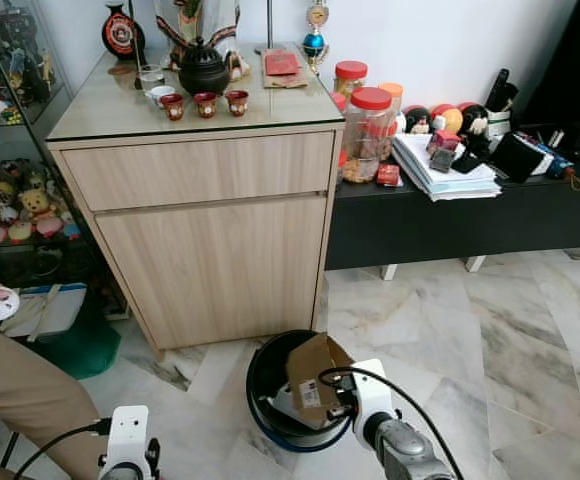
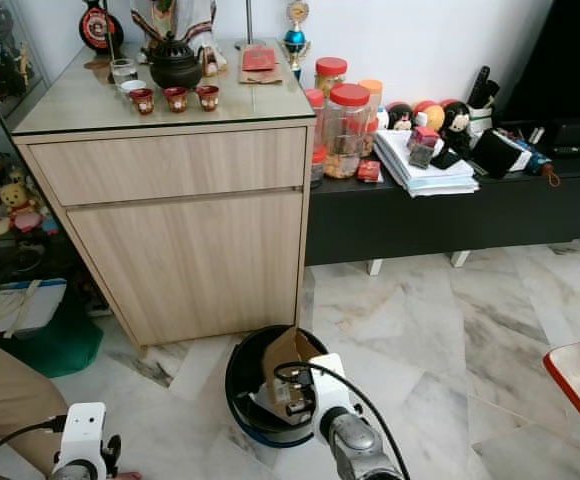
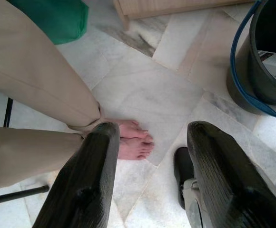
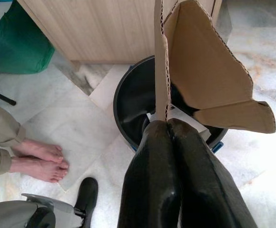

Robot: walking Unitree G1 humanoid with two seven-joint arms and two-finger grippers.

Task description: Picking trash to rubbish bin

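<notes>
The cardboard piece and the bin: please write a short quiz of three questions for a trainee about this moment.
1. True or false: the right gripper is shut on the cardboard piece.
2. What lies directly below the cardboard? A) the black bin B) the green bag C) the wooden cabinet
3. Fill in: the left gripper is ____ and holds nothing.

Key: 1 true; 2 A; 3 open.

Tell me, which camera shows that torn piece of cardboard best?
The right wrist view: the cardboard stands large above the black bin, pinched by the right gripper. Both eye views show it smaller, over the bin, partly behind the arm. The left gripper hangs open.
</notes>
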